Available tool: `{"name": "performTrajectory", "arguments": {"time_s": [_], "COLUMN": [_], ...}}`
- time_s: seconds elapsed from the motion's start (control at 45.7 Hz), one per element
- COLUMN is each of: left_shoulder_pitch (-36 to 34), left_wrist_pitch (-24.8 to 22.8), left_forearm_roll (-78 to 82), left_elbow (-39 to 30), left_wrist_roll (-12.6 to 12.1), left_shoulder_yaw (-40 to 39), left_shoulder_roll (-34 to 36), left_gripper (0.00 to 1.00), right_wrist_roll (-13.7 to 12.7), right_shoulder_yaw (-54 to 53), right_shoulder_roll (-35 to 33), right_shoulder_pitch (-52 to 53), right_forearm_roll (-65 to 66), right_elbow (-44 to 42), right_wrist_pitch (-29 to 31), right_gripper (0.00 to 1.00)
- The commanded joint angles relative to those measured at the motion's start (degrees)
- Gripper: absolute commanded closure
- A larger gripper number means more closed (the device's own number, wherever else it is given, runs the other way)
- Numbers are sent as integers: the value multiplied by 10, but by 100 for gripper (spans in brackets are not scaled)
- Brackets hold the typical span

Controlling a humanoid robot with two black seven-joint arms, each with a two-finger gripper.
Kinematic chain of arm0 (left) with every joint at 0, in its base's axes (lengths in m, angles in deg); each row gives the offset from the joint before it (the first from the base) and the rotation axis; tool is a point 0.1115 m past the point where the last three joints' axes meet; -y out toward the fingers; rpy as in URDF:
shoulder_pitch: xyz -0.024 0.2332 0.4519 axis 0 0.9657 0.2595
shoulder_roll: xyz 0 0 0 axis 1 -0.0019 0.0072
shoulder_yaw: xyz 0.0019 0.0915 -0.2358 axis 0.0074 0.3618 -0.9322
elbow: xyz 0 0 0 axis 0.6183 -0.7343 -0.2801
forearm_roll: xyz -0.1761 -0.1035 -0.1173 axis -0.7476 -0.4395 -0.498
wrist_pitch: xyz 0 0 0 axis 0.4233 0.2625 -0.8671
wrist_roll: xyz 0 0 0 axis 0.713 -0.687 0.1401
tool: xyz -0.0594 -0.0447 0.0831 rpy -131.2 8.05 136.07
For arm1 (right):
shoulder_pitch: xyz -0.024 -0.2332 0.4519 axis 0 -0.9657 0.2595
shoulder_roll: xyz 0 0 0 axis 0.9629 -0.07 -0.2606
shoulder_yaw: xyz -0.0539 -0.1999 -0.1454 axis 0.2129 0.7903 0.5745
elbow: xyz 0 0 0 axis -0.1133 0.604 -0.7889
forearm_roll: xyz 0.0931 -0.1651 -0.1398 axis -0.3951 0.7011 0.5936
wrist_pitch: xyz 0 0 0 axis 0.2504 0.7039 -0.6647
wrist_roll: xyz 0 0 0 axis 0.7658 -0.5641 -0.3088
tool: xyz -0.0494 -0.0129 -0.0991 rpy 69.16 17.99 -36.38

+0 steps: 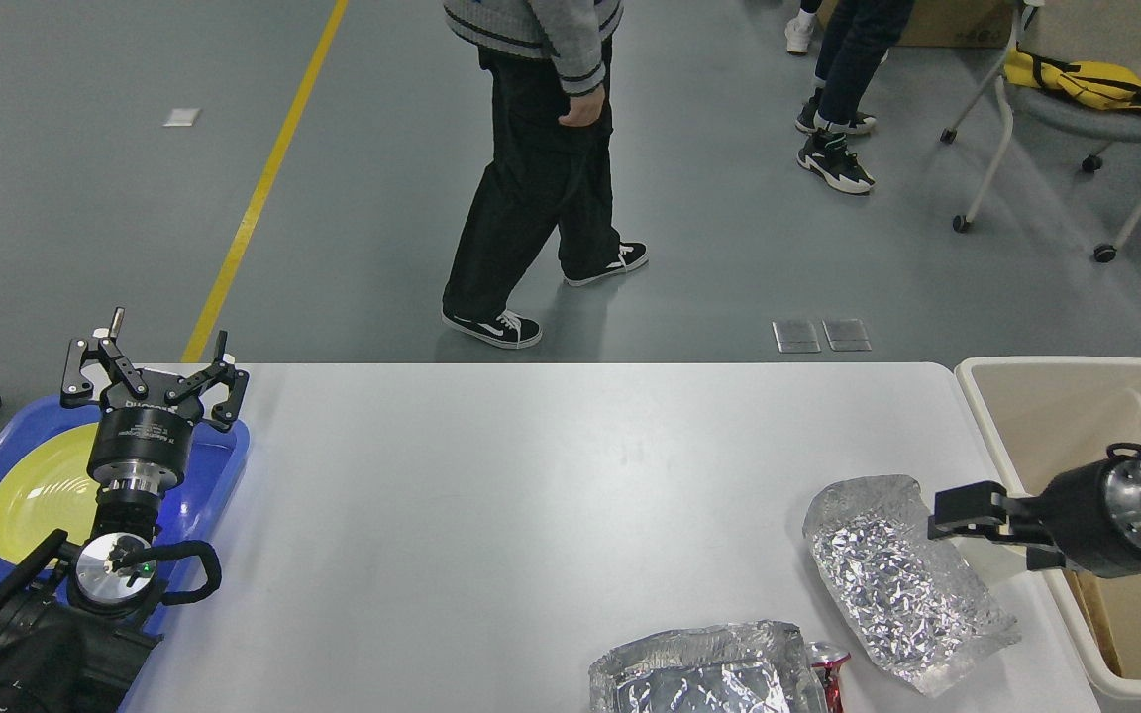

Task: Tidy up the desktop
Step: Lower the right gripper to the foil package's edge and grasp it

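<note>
While the spread left gripper (153,371) is idling at left, the right gripper (967,517), its fingers unreadable, is hovering beside the foil tray (902,579) at lower right of the desktop (531,515).

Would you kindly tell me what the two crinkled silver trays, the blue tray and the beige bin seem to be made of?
The two silver trays look like thin aluminium foil: bright, mirror-like, densely creased. The blue tray appears to be moulded plastic, with a smooth, faintly glossy rim. The beige bin also looks like plastic, matte, with a thick rolled rim. None of this can be confirmed by sight alone.
</note>
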Motion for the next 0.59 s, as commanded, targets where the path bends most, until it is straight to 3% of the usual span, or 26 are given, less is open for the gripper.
{"name": "performTrajectory", "arguments": {"time_s": [0.0, 0.175, 0.285, 0.416, 0.569], "left_shoulder_pitch": [0, 0, 0, 0, 0], "left_wrist_pitch": [0, 0, 0, 0, 0], "left_forearm_roll": [0, 0, 0, 0, 0], "left_elbow": [0, 0, 0, -1, -1], "left_wrist_roll": [0, 0, 0, 0, 0], "left_shoulder_yaw": [0, 0, 0, 0, 0], "left_shoulder_roll": [0, 0, 0, 0, 0], "left_gripper": [3, 3, 3, 3, 3], "right_wrist_roll": [0, -1, 0, -1, 0], "right_shoulder_yaw": [-4, -35, -100, -207, -261], "right_shoulder_roll": [-16, -8, -3, -1, -1], "right_shoulder_pitch": [-58, -164, -268, -369, -420], "right_forearm_roll": [-1, -20, -60, -97, -101], "right_elbow": [0, -11, -69, -118, -125], "right_wrist_pitch": [-28, -116, -164, -170, -174], "right_gripper": [0, 0, 0, 0, 0]}}
